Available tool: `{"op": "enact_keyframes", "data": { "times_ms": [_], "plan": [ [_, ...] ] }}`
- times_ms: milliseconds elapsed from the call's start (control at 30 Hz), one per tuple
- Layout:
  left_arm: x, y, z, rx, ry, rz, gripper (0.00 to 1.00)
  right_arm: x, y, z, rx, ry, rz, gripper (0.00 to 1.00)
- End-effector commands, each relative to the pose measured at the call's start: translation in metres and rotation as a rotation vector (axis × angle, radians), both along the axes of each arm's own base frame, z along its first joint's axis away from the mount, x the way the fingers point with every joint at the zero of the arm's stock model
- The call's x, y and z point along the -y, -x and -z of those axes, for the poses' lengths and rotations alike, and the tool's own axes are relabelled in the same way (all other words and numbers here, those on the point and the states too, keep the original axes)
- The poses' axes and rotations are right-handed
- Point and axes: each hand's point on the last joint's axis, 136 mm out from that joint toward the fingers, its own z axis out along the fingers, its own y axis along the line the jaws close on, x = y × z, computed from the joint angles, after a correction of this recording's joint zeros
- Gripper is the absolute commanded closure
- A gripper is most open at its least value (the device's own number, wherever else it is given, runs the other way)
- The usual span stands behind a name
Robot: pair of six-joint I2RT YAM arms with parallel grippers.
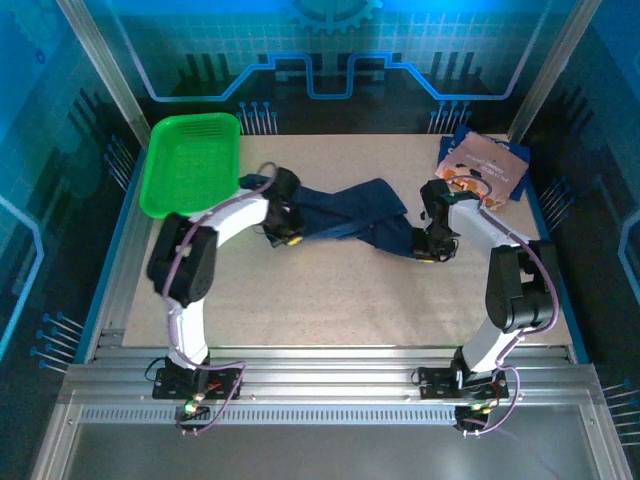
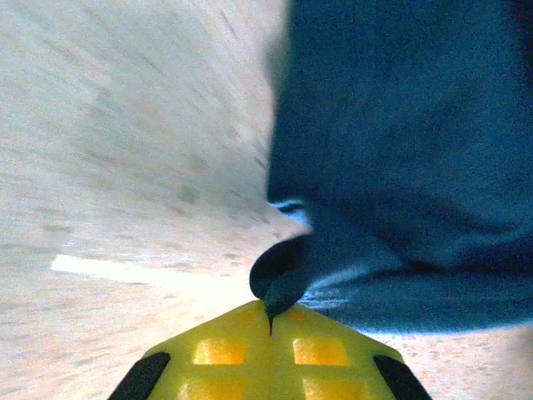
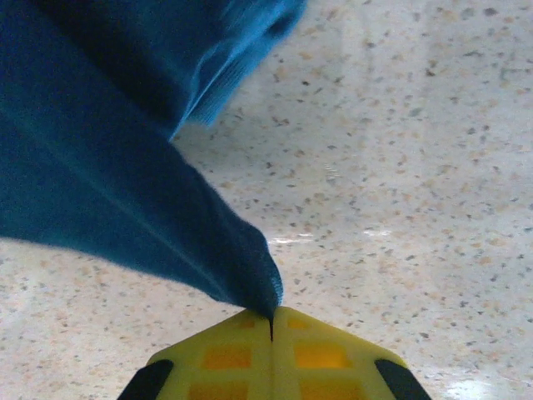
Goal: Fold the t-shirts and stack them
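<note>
– Top external view: the table (image 1: 330, 300) carries the dark shirt (image 1: 350, 215) in the middle of the frame, strung between both arms and twisted like a rope. What worries you most?

– That twist. If it goes down as it hangs now, I think the fold will come out bunched rather than flat.

– And the basket (image 1: 190, 160) in the upper left?

– It sits close to the left arm, so a wide swing on that side could knock it. The second shirt (image 1: 487, 165), print up in the upper right, lies apart from the held one and looks safe enough.

– How are the grips?

– The left gripper (image 2: 269, 321) is closed on a small fold of the dark shirt at the bottom centre of its wrist view. The right gripper (image 3: 271, 321) is clamped on a thin tip of the same cloth, also at the bottom centre. Both bites look shallow to me.

– So a slip?

– Likely, if the arms pull hard apart: one corner could slide out and the shirt would drop in a heap. The left wrist view is blurred, so I cannot tell how much cloth sits between the fingers.
</note>
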Motion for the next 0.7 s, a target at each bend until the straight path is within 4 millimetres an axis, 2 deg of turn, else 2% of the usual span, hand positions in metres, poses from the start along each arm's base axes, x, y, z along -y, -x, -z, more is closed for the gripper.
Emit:
{"op": "enact_keyframes", "data": {
  "times_ms": [0, 133, 333, 400, 500, 533, 600, 667],
  "plan": [
    [-0.036, -0.005, -0.068, 0.187, -0.03, -0.047, 1.0, 0.014, 0.012, -0.001, -0.035, 0.088, -0.004, 1.0],
    [-0.048, 0.008, -0.108, 0.277, 0.004, -0.07, 1.0, 0.016, 0.017, 0.0, -0.036, 0.1, 0.013, 1.0],
    [-0.058, 0.023, -0.135, 0.35, 0.063, -0.129, 1.0, 0.013, 0.035, 0.01, -0.098, 0.137, -0.027, 0.99],
    [-0.062, 0.023, -0.145, 0.374, 0.087, -0.148, 1.0, 0.02, 0.042, 0.012, -0.123, 0.178, -0.024, 0.99],
    [-0.065, 0.018, -0.16, 0.409, 0.098, -0.146, 1.0, 0.026, 0.039, 0.009, -0.112, 0.213, -0.018, 0.93],
    [-0.064, 0.016, -0.166, 0.428, 0.105, -0.142, 1.0, 0.028, 0.035, 0.006, -0.099, 0.219, -0.014, 0.9],
    [-0.057, 0.008, -0.181, 0.476, 0.139, -0.118, 1.0, 0.022, 0.02, -0.005, -0.031, 0.184, -0.023, 0.65],
    [-0.049, 0.003, -0.191, 0.501, 0.179, -0.096, 1.0, 0.005, 0.0, -0.022, 0.08, 0.089, -0.047, 0.45]
  ]
}}
